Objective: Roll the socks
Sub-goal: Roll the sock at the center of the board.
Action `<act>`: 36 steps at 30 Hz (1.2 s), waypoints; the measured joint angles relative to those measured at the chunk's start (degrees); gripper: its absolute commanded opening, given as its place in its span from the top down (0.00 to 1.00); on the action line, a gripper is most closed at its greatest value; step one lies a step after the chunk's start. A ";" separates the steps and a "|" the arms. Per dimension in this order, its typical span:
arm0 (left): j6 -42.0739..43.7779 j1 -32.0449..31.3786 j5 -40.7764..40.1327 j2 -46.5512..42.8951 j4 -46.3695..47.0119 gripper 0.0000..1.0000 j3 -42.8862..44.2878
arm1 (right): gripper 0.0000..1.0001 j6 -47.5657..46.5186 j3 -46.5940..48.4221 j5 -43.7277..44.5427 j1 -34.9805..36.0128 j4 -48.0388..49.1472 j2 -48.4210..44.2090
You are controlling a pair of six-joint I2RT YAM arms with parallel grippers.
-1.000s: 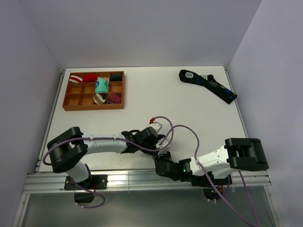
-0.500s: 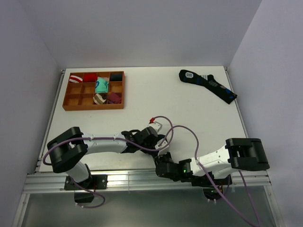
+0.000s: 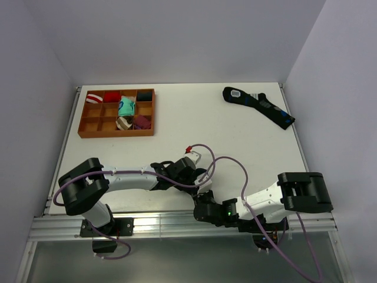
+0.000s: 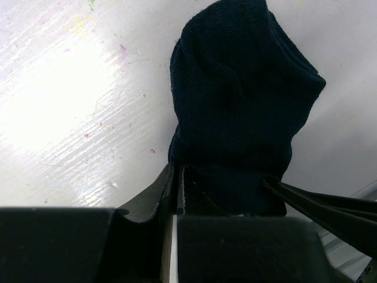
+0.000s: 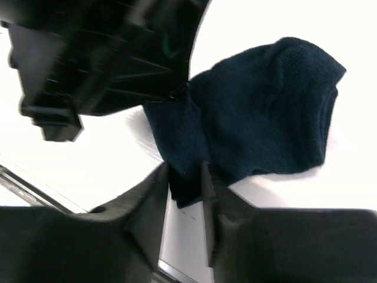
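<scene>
The socks [image 4: 241, 100] lie on the white bench [image 3: 206, 124] near its front edge, roughly at its middle, in the spot where the two arms meet. From the top camera they are almost wholly hidden beneath the arms.

In the left wrist view the left end effector [image 4: 221, 180] has the near end of the dark navy fabric between its fingers, and each finger touches a side of the bunched cloth. Its jaws are closed on the sock. From that grip the rest of the bundle runs away toward 12 to 1 o'clock and ends in a rounded toe resting on the bench.

In the right wrist view the right end effector [image 5: 184, 186] is narrow, its two fingers pinched on a thin flap at the edge of the fabric. The body of the socks spreads from there toward 1 to 2 o'clock. The black body of the left end effector fills the 10 to 11 o'clock part of that view, and its tip meets the cloth.

From above, an orange divided tray [image 3: 116, 135] with colourful sock bundles [image 3: 125, 108] sits at 10 o'clock from the end effectors, and a long black sock [image 3: 259, 106] with blue patches lies at 2 o'clock, both well apart from them.
</scene>
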 measured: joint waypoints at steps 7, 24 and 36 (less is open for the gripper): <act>-1.09 0.39 1.68 -0.09 1.36 0.88 -0.50 | 0.76 5.25 -5.33 -0.61 -0.63 3.30 -4.48; -6.71 1.05 -2.10 -7.21 5.33 0.52 -5.03 | 0.81 11.50 -12.46 -16.90 -12.00 10.34 -12.74; -7.58 1.46 -2.05 -13.55 21.42 0.50 -16.48 | 0.83 15.67 -10.29 -33.81 -24.20 0.48 -17.84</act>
